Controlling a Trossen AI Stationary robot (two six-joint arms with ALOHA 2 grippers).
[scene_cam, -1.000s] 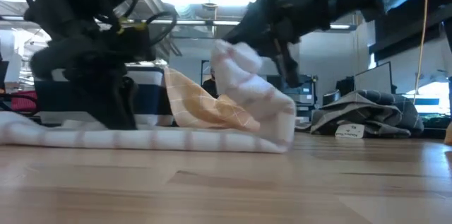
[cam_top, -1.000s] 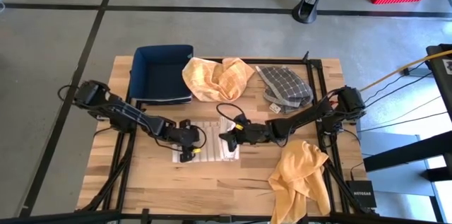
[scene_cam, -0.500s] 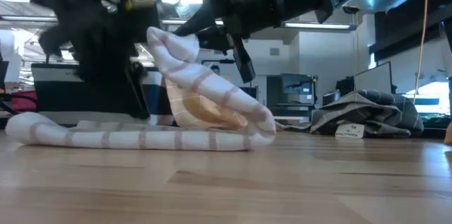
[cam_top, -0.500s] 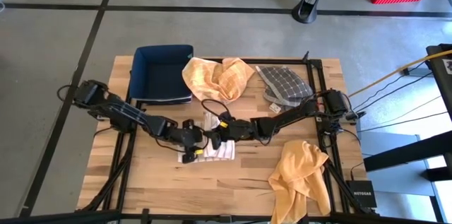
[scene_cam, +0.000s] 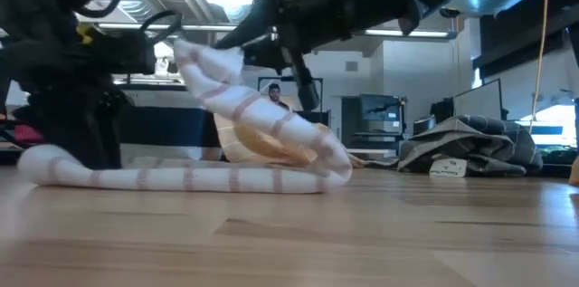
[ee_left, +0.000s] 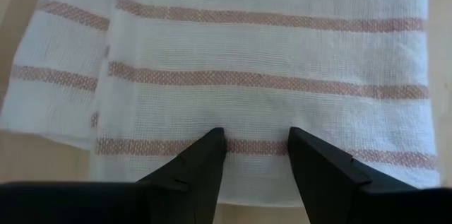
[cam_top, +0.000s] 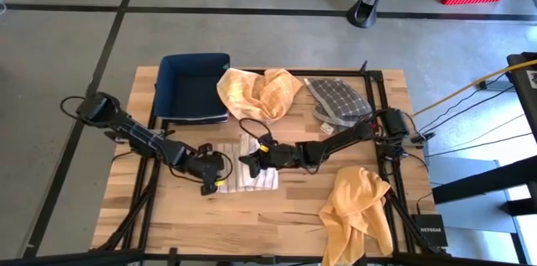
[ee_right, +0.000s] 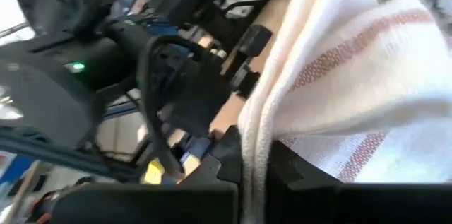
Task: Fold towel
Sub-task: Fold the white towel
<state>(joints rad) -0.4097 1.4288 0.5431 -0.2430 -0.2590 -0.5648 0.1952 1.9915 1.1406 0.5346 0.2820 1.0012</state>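
A white towel (cam_top: 252, 174) with pink stripes lies at the table's middle. Its lower layer (scene_cam: 181, 178) is flat on the wood, and its right part bends back at a fold (scene_cam: 336, 165) and rises toward the left. My right gripper (cam_top: 246, 163) is shut on that raised end (scene_cam: 194, 56). My left gripper (cam_top: 211, 184) stands open at the towel's left near edge, its two fingers (ee_left: 212, 146) over a striped hem (ee_left: 268, 146). My right gripper pinches the towel's raised end (ee_right: 253, 155) between its two fingers, with several layers bunched as a fold. It comes nearly level from the table's right. That end is lifted clear, and the cloth slopes slackly down to the fold on the table. My left gripper: I cannot tell whether its fingertips touch the towel.
A dark blue bin (cam_top: 193, 86) stands at the far left. An orange checked cloth (cam_top: 256, 91) and a grey checked cloth (cam_top: 337, 102) lie along the far edge. A yellow cloth (cam_top: 357, 207) hangs over the near right corner. Bare wood shows along the near edge.
My right gripper has gone toward the table's left edge, carrying the towel's right end up and over the flat layer. The fold has followed leftward while the left end stayed on the table. My left gripper has drawn back toward the left edge, still open.
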